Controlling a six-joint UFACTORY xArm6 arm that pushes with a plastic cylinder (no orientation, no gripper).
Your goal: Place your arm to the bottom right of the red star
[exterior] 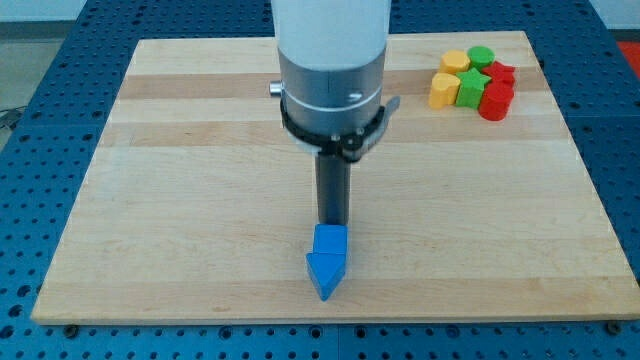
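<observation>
The red star (503, 72) appears to be the red block at the right edge of a tight cluster near the view's top right; its shape is hard to make out. A second red block (495, 101) sits just below it. My tip (332, 223) is far from them, at the lower middle of the board. It rests against the top side of a blue cube (331, 241), and a blue triangular block (322, 273) touches the cube from below. The tip is well to the lower left of the red star.
The cluster also holds two yellow blocks (455, 62) (443, 90), a round green block (482, 57) and another green block (471, 87). The wooden board (180, 200) lies on a blue table. The arm's wide grey body (332, 90) hides the board's upper middle.
</observation>
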